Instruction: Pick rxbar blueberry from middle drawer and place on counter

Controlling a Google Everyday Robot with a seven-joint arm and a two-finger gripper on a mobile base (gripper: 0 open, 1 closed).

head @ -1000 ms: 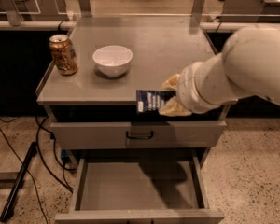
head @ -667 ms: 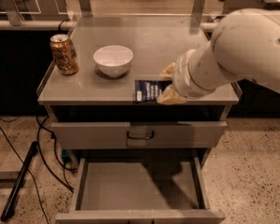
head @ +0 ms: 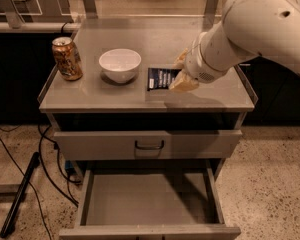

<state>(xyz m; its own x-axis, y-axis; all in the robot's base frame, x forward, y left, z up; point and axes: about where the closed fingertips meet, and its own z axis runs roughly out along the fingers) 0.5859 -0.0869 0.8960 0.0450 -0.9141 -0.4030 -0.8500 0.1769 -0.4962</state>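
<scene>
The rxbar blueberry [head: 160, 78], a flat navy-blue bar with white print, is held just above the counter [head: 140, 36], right of the white bowl [head: 120, 64]. My gripper [head: 181, 73] is shut on the bar's right end, its tan fingers [head: 184, 83] above and below it. The white arm comes in from the upper right. The middle drawer [head: 147, 198] stands pulled open below, its grey floor bare.
A gold-brown can [head: 67, 58] stands at the counter's left edge. The closed upper drawer front with black handle [head: 149, 145] is below the counter. Black cables [head: 45, 169] and a black bar lie on the speckled floor at left.
My gripper has carried the bar up and away from the counter's front edge, over the counter top beside the bowl. The arm swung upward and back.
</scene>
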